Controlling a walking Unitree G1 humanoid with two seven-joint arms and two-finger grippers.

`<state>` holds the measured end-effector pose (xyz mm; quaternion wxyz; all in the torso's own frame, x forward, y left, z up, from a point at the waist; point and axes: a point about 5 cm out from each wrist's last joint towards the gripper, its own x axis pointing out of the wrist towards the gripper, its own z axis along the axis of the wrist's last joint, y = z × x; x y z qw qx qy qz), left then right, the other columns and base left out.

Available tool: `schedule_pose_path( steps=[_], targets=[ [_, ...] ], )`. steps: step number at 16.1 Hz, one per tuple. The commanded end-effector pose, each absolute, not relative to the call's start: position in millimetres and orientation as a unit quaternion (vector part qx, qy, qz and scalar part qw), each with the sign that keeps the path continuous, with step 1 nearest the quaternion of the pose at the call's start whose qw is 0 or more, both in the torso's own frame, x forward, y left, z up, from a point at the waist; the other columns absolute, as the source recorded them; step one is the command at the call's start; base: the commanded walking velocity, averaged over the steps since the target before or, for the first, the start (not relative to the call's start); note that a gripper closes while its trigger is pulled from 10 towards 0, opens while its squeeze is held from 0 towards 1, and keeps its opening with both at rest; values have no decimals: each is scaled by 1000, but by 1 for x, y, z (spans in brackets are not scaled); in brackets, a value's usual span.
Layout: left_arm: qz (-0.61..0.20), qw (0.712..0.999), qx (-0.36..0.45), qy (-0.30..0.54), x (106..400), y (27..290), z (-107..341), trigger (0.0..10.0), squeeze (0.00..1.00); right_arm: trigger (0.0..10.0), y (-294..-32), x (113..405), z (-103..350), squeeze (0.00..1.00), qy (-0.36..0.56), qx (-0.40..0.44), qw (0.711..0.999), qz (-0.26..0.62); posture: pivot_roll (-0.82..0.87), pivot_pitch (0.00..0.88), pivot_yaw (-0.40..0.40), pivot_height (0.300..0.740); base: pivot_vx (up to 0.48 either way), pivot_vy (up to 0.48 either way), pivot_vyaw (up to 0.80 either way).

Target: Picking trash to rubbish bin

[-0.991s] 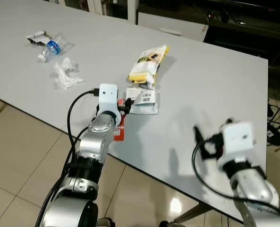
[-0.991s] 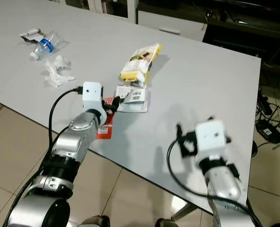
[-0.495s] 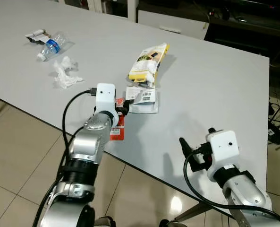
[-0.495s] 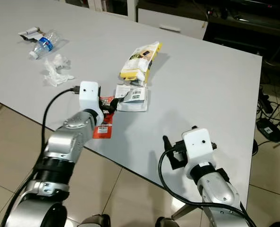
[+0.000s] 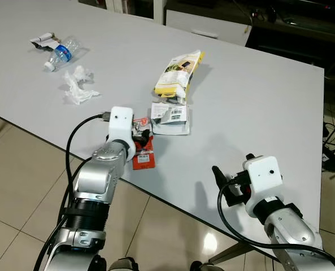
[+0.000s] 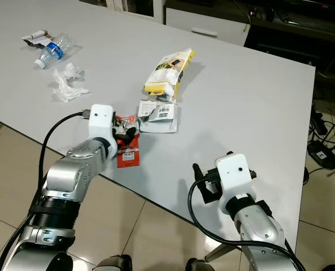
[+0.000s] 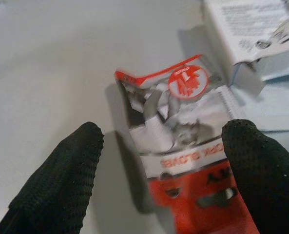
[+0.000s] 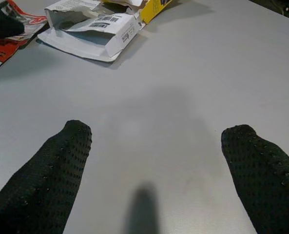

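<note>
The red wrapper (image 5: 143, 155) lies flat on the grey tabletop (image 5: 252, 107), close to its near edge; the left gripper (image 7: 166, 161) hangs over the wrapper with its 2 fingers (image 7: 61, 180) spread apart, 1 on each side of the wrapper, not clamped on it; the wrapper's torn silver end (image 7: 168, 112) points away from the gripper. Just beyond the red wrapper lies a white packet (image 5: 170, 117) with a barcode, and past that a yellow snack bag (image 5: 178, 76); the packet touches the bag's near end. Well away from the red wrapper, toward the tabletop's far left corner, sit a crumpled tissue (image 5: 78, 88) and a crushed plastic bottle (image 5: 64, 53). The right gripper (image 8: 156, 180) hovers over bare tabletop, well to the right of the red wrapper, fingers (image 8: 51, 170) wide apart, holding nothing.
</note>
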<state>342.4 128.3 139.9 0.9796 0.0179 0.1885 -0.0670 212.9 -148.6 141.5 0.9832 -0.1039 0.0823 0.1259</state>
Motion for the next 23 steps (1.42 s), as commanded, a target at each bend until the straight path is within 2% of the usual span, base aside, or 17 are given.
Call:
schedule_pose_path(
  steps=[1, 6, 8, 9, 10, 15, 21, 22, 23],
  targets=[
    [-80, 974, 24, 212, 338, 125, 128, 10000, 0, 10000, -147, 212, 137, 0, 95, -101, 981, 134, 113, 156, -18, 740, 0, 0, 0],
    [-112, 959, -2, 261, 333, 121, 101, 10000, 0, 10000, -148, 212, 138, 0, 94, -103, 982, 129, 94, 145, -12, 740, 0, 0, 0],
    [-123, 950, -10, 285, 334, 121, 85, 8863, 0, 10000, -149, 212, 139, 0, 91, -105, 982, 126, 90, 142, -11, 740, 0, 0, 0],
    [-127, 948, -12, 290, 334, 120, 82, 8980, 0, 10000, -149, 212, 140, 0, 90, -105, 982, 126, 84, 139, -11, 740, 0, 0, 0],
    [-131, 947, -12, 294, 335, 119, 77, 10000, 0, 10000, -149, 212, 140, 0, 89, -105, 983, 125, 79, 137, -11, 740, 0, 0, 0],
    [-137, 945, -2, 296, 337, 113, 62, 10000, 0, 10000, -150, 209, 141, 0, 90, -107, 983, 121, 58, 138, -11, 740, 0, 0, 0],
    [-152, 951, 8, 269, 347, 98, 68, 10000, 0, 10000, -149, 209, 141, 0, 89, -105, 983, 119, 51, 141, -3, 740, 0, 0, 0],
    [-155, 951, 9, 266, 348, 97, 67, 9176, 0, 10000, -148, 209, 141, 0, 89, -105, 983, 119, 49, 142, -2, 740, 0, 0, 0],
    [-159, 951, 7, 264, 348, 96, 67, 1608, 0, 10000, -149, 209, 141, 0, 89, -105, 983, 118, 49, 142, -2, 740, 0, 0, 0]
  ],
)
